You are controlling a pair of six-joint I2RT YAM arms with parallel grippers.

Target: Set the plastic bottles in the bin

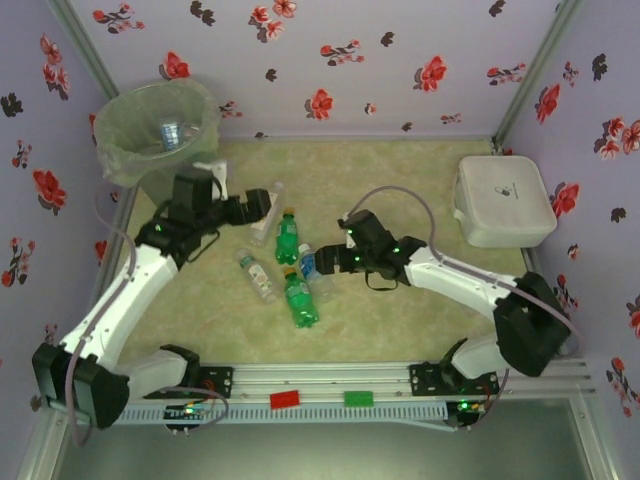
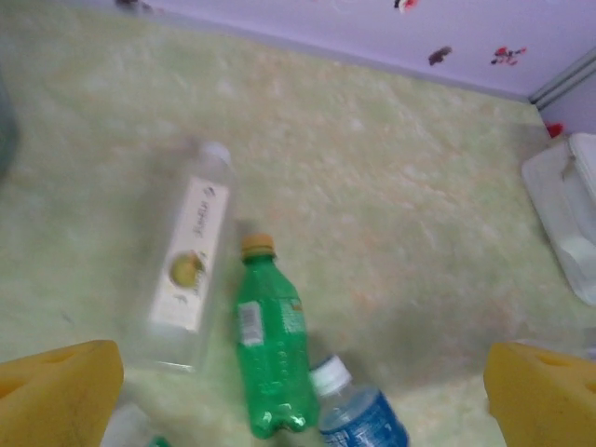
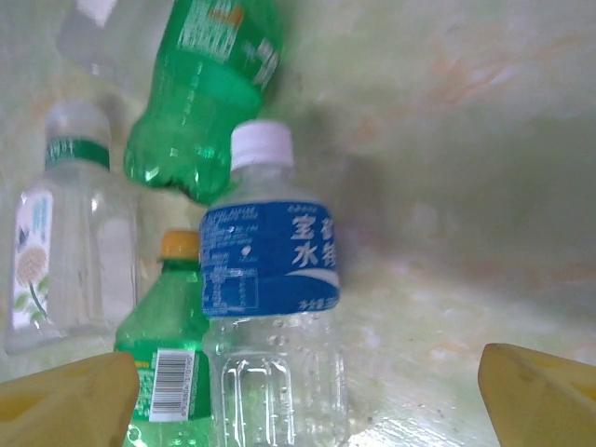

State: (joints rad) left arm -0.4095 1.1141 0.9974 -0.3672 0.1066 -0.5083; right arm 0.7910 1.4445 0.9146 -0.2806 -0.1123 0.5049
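The bin (image 1: pixel 120 150), lined with a pale green bag, stands at the far left corner with a clear bottle (image 1: pixel 170 132) inside. Several plastic bottles lie mid-table: a clear white-labelled one (image 2: pixel 191 256), a green one (image 2: pixel 270 345) with a yellow cap, and a blue-labelled one (image 3: pixel 270 279). A second green bottle (image 3: pixel 168 363) and a clear green-banded bottle (image 3: pixel 60 251) lie beside them. My left gripper (image 2: pixel 298 400) hangs open above the clear and green bottles, holding nothing. My right gripper (image 3: pixel 303 400) is open, and the blue-labelled bottle lies between its fingers (image 3: pixel 65 400), nearer the left one.
A white lidded box (image 1: pixel 505 200) sits at the far right by the wall. A red block (image 1: pixel 284 400) and a green block (image 1: pixel 358 398) rest on the front rail. Flowered walls close in the table on three sides.
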